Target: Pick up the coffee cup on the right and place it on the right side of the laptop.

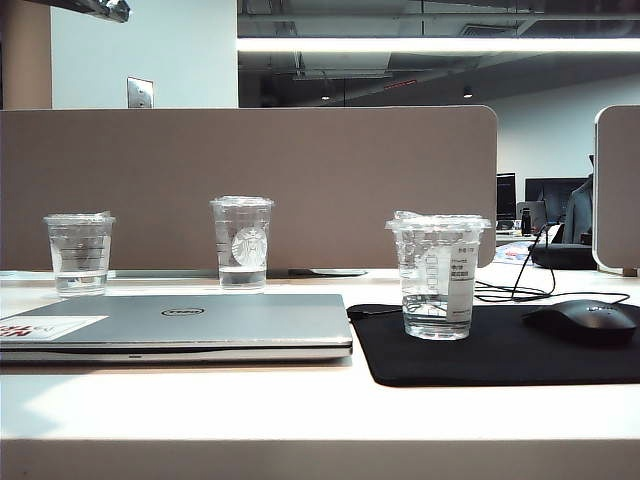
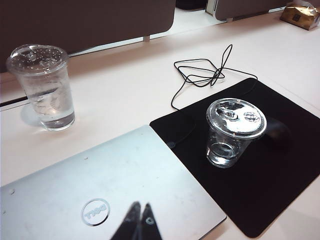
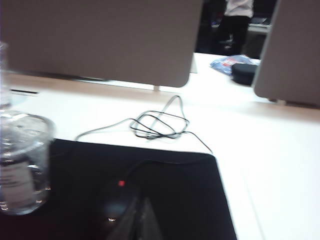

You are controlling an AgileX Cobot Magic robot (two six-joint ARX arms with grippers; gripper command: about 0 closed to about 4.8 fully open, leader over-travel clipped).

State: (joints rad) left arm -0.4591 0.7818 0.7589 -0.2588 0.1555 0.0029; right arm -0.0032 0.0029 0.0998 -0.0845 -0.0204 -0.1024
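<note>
We see the coffee cup (image 1: 436, 275) on the mouse pad (image 1: 500, 362), just right of the laptop (image 1: 180, 325). Left gripper (image 2: 139, 216) closed above laptop; right gripper (image 3: 137, 220) closed above pad. Bare pad surrounds cup.

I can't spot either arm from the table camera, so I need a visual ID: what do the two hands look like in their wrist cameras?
Only the fingertips show. The left hand appears as two slim, dark, tapering fingers with faint pale markings, seen over the laptop. The right hand shows blurred dark grey, wedge-shaped fingers over the black mouse pad. No arm links or cables on them are visible in any view.
</note>
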